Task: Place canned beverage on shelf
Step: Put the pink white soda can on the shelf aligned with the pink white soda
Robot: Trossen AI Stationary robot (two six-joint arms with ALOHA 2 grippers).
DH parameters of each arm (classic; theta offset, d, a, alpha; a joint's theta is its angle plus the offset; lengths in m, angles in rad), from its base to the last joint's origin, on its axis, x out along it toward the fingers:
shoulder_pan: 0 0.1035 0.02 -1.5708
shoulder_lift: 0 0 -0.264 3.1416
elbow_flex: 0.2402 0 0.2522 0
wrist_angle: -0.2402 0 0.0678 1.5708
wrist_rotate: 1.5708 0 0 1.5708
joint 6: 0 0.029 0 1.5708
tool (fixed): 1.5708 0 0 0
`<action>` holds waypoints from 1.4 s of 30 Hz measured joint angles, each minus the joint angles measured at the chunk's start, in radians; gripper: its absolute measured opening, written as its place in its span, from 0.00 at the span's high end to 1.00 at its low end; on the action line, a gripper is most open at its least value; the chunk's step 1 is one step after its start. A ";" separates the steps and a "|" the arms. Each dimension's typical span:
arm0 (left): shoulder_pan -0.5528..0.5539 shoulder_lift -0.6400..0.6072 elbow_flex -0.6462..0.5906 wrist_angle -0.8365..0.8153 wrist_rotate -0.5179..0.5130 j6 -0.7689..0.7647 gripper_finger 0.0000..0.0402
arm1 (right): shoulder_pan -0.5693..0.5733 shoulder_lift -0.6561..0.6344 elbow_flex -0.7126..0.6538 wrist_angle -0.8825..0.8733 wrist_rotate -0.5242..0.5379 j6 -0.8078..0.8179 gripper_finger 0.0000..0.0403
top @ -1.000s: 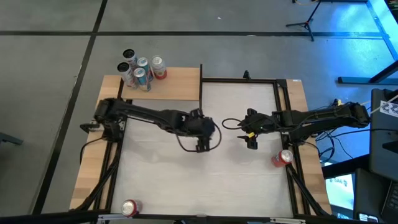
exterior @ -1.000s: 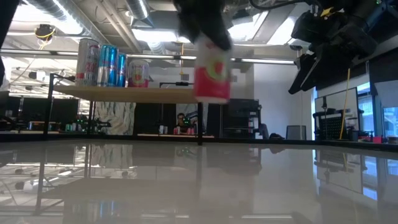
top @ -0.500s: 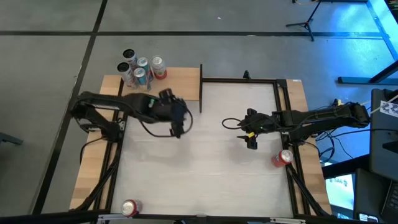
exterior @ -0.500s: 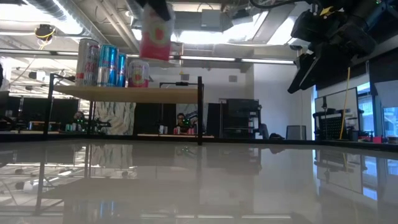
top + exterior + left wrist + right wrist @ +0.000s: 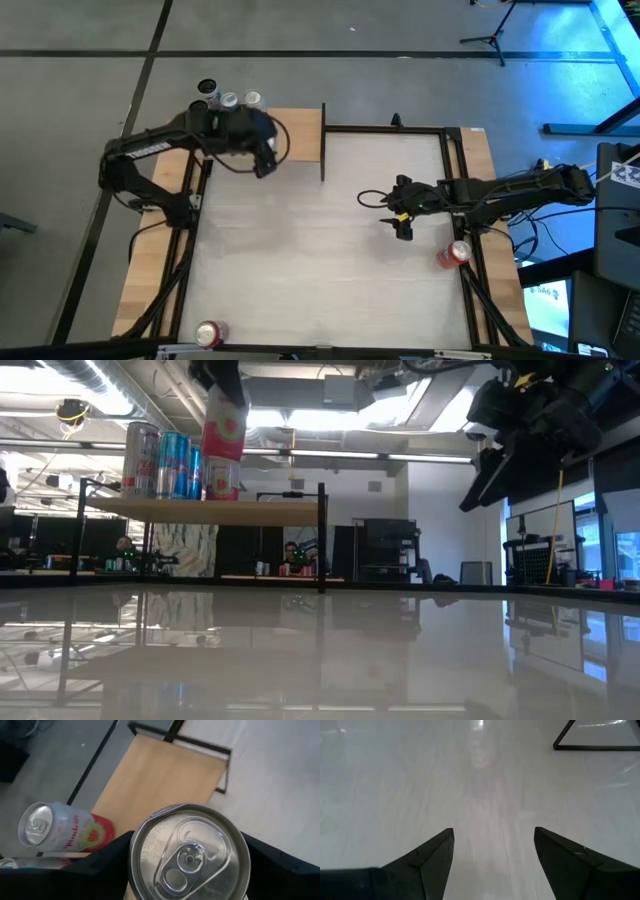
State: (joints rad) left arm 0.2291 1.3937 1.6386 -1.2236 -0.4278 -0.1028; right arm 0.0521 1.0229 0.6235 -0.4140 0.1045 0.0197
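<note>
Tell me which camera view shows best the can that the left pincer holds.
The left wrist view: the held can fills it, lid and pull tab clear, between the left pincer's fingers. The low view shows its pink side, upright, higher than the cans on the shelf. In the high view the arm hides it.

It looked like a robotics lab in an open industrial hall: the low view showed exposed ducts [image 5: 90,375] and strip lights [image 5: 330,457] on the ceiling and people [image 5: 291,555] at desks behind, and the high view showed a tripod [image 5: 490,30] on the concrete floor [image 5: 80,100].
</note>
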 joint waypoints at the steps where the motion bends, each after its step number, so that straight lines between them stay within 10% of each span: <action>1: 0.025 0.000 0.000 0.000 0.013 0.015 0.30 | 0.000 0.000 0.000 0.002 0.000 -0.001 0.33; 42: 0.380 -0.017 -0.192 0.131 0.295 0.242 0.30 | 0.000 0.003 0.001 0.066 -0.010 -0.028 0.33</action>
State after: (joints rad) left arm 0.6090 1.3770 1.4470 -1.0926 -0.1326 0.1390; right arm 0.0523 1.0256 0.6243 -0.3477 0.0940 -0.0079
